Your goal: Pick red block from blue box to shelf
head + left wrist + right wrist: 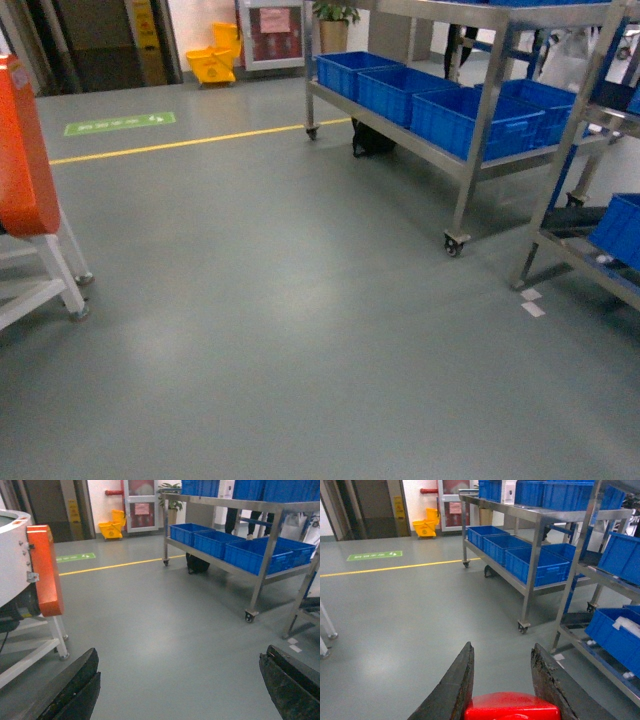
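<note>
— Gripped low between the right gripper's (502, 680) dark fingers, the small red plastic block (512, 710) is riding toward the silver steel-framed shelf (535, 517)?

— Seemingly; only its top is showing. Left gripper (180, 690) is hanging wide open, empty. A loose pinch risks dropping it.

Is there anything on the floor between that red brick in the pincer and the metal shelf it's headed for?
Nothing visible. The right pincer holds the red block, and only bare grey floor lies between it and the shelf ahead to the right. The shelf's tiers are crowded with bright blue crates.
</note>
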You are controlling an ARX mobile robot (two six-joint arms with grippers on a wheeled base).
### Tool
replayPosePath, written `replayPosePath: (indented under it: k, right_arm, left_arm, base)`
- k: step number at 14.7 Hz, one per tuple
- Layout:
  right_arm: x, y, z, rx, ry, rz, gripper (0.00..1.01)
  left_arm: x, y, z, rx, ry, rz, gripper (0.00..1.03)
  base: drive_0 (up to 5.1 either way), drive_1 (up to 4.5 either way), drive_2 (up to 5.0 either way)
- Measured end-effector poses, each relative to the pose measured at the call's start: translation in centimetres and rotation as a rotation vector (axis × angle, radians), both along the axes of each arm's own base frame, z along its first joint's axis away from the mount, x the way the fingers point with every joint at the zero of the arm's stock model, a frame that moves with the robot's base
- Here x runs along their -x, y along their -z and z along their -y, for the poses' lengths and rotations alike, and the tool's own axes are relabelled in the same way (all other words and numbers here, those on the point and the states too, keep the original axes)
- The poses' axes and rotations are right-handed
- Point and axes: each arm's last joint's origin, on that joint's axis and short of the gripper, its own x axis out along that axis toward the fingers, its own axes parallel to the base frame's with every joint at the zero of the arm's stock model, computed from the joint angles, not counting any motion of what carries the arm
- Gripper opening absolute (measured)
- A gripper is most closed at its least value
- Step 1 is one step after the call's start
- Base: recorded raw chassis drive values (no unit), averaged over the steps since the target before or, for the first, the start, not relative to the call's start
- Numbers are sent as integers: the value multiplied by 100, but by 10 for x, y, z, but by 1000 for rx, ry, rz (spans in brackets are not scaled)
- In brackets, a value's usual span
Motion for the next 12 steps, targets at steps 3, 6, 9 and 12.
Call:
replayPosePath:
  k: [3,6,9,12]
  right_arm:
    - [0,0,0,0,0,0,28]
    - [0,0,0,0,0,0,28]
    - [0,0,0,0,0,0,28]
    - [0,0,0,0,0,0,28]
  left_arm:
    - [0,0,0,0,0,0,98]
    - [0,0,0,0,0,0,98]
    - [0,0,0,0,0,0,98]
    - [0,0,0,0,0,0,98]
  base:
    - [-177,250,-605]
    - [-153,-153,-153]
    - [-153,-153,-153]
    - [-148,-148,-148]
